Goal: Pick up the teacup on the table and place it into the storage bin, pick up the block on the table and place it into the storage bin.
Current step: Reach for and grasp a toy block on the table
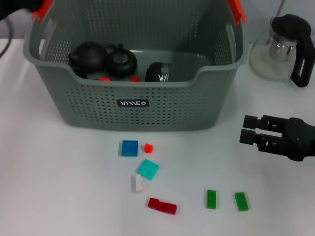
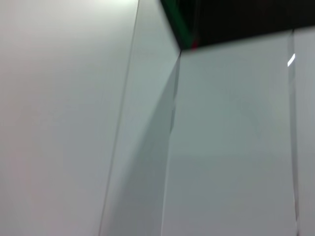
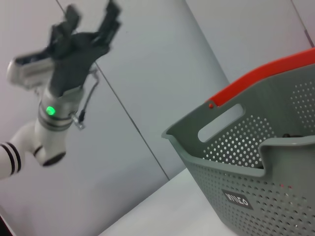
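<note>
The grey-green storage bin (image 1: 133, 105) stands at the back middle of the table, and its corner and orange handle show in the right wrist view (image 3: 256, 162). Inside it lie two dark teapots and a dark teacup (image 1: 158, 72). Several blocks lie in front of the bin: blue (image 1: 129, 147), small red (image 1: 148, 147), teal (image 1: 147, 169), white (image 1: 137, 183), dark red (image 1: 162, 205) and two green (image 1: 211, 199). My right gripper (image 1: 245, 130) hovers at the right, fingers partly open, holding nothing. My left gripper (image 3: 92, 14) is raised high with its fingers spread.
A glass teapot with a black handle (image 1: 283, 46) stands at the back right, close to the bin's right end. The left wrist view shows pale wall panels and, at the top, a dark object with a green edge.
</note>
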You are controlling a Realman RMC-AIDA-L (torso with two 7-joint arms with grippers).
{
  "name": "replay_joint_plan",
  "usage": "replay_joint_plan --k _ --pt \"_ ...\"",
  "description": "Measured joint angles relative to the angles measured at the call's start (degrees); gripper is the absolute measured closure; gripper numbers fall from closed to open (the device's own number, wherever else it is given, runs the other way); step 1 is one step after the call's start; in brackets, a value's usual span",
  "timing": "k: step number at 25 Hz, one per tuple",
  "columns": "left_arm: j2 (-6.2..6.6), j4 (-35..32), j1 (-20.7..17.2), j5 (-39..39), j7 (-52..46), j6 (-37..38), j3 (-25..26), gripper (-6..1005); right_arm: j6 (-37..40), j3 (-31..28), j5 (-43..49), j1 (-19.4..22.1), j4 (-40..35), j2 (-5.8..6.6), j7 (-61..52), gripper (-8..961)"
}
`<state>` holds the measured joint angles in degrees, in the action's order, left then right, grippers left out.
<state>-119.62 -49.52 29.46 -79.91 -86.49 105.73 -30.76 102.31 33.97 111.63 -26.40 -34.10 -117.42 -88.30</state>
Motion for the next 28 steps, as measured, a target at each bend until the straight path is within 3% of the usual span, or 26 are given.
replay_joint_plan --k 5,6,12,17,21,28 --pt "-0.41 0.2 -2.3 -10.4 5.5 5.9 2.4 263 0.0 -0.4 0.0 0.0 0.0 -0.01 0.2 280" --pt "-1.25 -1.0 -3.7 -20.5 7.7 6.7 1.4 263 0.0 -0.6 0.0 0.0 0.0 0.0 0.3 280" --pt "-2.47 -1.3 -5.1 -34.7 11.1 4.5 0.3 264 0.1 -1.4 0.0 1.8 1.6 0.0 6.6 280" --pt "-2.73 -0.8 -5.2 -39.7 11.8 2.9 -1.7 264 0.8 -3.3 0.0 4.3 5.4 -0.26 18.9 280" --pt "-3.46 1.0 -5.1 -43.3 16.1 -0.6 -5.0 265 0.8 -4.8 0.0 5.4 5.6 -1.59 26.3 280" --pt "-4.14 4.5 -5.3 -45.2 21.0 -9.2 -6.1 265 1.8 -5.1 0.0 5.2 5.3 -1.44 26.5 284"
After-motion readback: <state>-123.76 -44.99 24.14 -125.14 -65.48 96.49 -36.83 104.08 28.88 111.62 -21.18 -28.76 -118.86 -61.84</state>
